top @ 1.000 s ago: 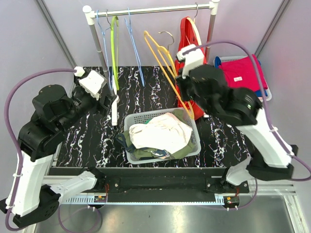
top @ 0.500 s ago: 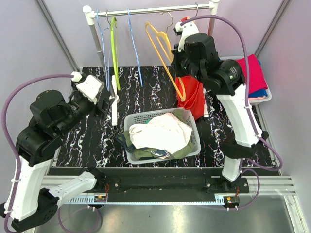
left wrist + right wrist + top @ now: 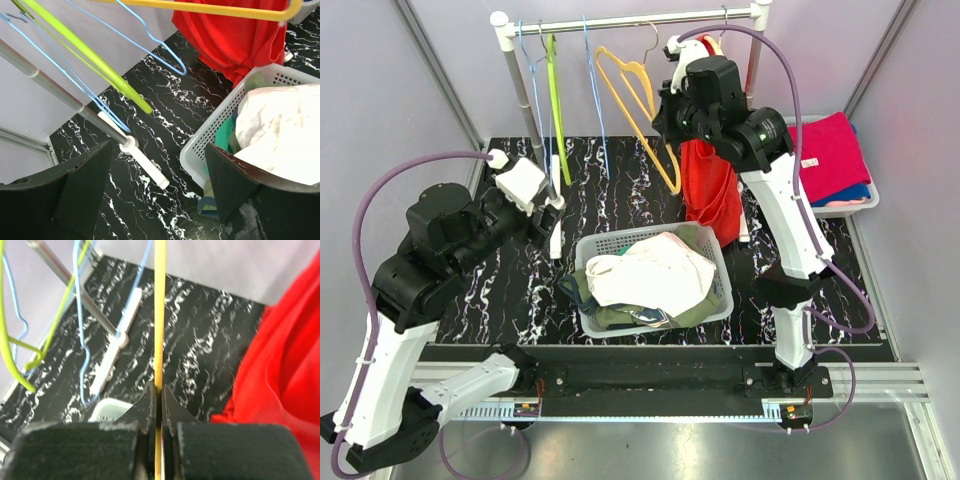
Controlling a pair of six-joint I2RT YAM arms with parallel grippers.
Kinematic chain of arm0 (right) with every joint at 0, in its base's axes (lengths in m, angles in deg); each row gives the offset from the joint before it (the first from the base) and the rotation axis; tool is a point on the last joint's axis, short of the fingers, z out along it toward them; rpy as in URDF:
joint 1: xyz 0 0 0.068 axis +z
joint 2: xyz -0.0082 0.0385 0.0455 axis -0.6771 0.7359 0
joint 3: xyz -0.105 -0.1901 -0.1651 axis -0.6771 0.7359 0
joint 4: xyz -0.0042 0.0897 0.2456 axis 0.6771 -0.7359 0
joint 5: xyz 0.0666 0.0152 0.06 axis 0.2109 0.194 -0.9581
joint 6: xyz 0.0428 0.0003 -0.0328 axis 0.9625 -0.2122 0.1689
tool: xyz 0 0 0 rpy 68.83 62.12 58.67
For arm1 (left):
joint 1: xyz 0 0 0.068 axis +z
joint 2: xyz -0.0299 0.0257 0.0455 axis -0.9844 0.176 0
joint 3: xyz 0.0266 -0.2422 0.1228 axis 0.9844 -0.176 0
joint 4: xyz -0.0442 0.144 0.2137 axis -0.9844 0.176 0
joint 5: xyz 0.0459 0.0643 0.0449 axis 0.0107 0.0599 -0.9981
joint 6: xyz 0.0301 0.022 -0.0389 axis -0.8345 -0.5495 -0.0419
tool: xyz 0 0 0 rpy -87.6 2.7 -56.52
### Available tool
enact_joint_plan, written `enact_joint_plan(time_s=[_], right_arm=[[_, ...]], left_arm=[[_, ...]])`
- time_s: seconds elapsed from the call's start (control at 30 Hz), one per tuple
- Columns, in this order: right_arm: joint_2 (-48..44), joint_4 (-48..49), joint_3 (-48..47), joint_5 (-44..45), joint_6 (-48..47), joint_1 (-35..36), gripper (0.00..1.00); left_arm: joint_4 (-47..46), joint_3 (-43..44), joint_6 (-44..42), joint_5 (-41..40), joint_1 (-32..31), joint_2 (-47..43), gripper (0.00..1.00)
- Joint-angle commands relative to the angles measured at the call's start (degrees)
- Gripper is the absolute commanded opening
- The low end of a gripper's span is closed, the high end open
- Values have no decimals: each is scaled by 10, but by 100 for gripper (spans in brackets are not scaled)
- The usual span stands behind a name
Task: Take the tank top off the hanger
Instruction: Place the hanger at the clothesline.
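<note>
Up near the rail (image 3: 620, 20), our right claw (image 3: 156, 390) clamps the yellow hanger (image 3: 160, 300), left claw (image 3: 157, 150) released; we judge the red tank top (image 3: 710, 195) could snag and twist it loose.

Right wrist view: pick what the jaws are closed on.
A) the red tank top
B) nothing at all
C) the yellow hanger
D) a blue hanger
C. The right gripper has its jaws pinched together with the yellow hanger running straight between them, while the red tank top hangs off to one side, not between them.
</note>
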Motion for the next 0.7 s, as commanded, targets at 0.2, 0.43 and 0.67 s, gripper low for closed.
enact_joint_plan(time_s=[0.2,0.43,0.67], right_arm=[[28,119,-19,-65,11,-39,0],[53,141,-19,-88,19,-57,0],[66,156,-18,-95,22,-57,0]], left_arm=[[-27,-18,-5,14,2,-28,82],[-29,-30,-9,10,2,-36,81],[-31,-35,-10,7,2,-36,81]])
